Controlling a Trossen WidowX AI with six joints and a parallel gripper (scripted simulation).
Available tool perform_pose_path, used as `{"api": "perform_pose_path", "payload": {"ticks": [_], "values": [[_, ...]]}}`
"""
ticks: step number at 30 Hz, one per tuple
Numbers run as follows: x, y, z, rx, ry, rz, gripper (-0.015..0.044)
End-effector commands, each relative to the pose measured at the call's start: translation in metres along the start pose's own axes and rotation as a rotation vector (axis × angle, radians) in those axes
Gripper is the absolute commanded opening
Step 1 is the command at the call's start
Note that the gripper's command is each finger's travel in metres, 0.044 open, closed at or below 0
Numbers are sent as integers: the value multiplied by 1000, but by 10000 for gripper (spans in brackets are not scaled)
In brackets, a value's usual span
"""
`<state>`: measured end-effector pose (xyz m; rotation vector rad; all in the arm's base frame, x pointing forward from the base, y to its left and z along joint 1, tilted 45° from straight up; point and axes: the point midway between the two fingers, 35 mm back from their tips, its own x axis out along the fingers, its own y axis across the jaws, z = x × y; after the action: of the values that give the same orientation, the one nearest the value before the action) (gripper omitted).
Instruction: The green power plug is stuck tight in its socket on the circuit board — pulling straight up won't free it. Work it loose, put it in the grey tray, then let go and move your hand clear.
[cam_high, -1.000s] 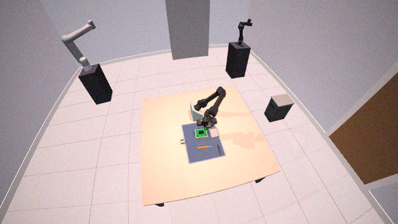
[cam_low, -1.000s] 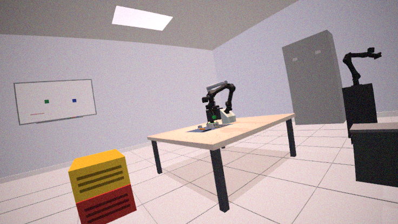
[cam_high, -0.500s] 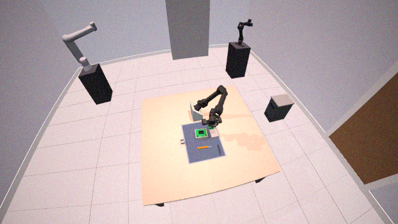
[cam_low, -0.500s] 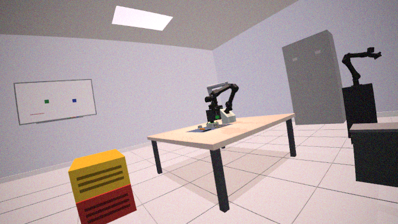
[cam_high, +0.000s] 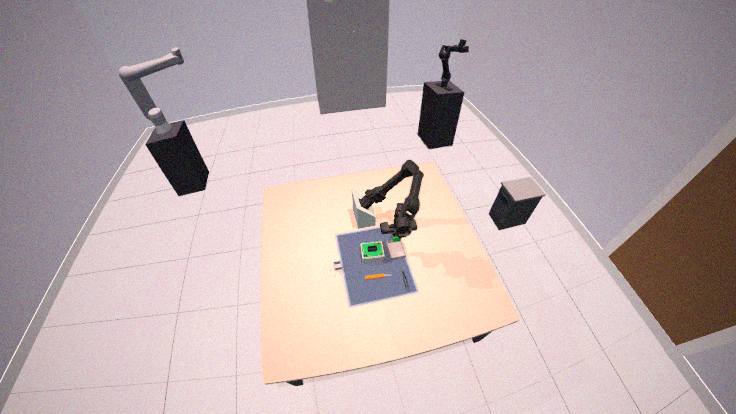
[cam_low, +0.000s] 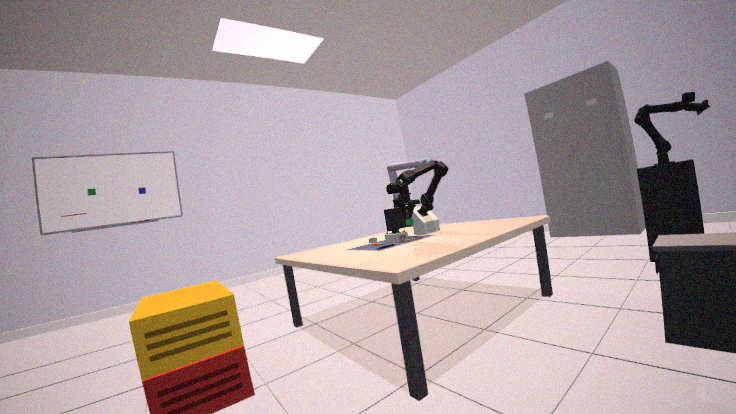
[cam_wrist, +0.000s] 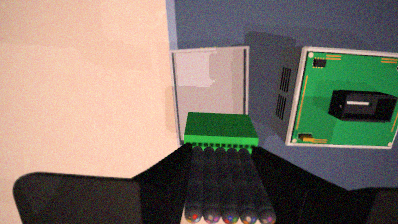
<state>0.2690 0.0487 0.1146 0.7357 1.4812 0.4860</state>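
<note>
Green ridged plug (cam_high: 396, 238) (cam_low: 409, 222) (cam_wrist: 221, 129), dark rounded wires (cam_wrist: 220, 182), black jaws gripping, shallow rectangular tray (cam_high: 396, 249) (cam_wrist: 248, 75)

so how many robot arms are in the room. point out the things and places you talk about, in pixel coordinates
3: a black one (cam_high: 410, 167) (cam_low: 439, 168) at the table, another black one (cam_high: 445, 65) (cam_low: 652, 131) on a dark pedestal, a grey one (cam_high: 137, 95) on another pedestal. More could stand out of frame

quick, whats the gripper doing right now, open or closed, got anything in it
Gripper: closed on the green power plug, which is out of its socket and held up off the table.
</note>
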Motion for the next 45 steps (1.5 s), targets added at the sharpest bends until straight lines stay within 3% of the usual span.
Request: {"api": "perform_pose_path", "payload": {"ticks": [1,12,45], "values": [[-1,3,1,2,-3,3,0],[33,3,1,2,-3,4,0],[72,3,3,1,-4,3,0]]}}
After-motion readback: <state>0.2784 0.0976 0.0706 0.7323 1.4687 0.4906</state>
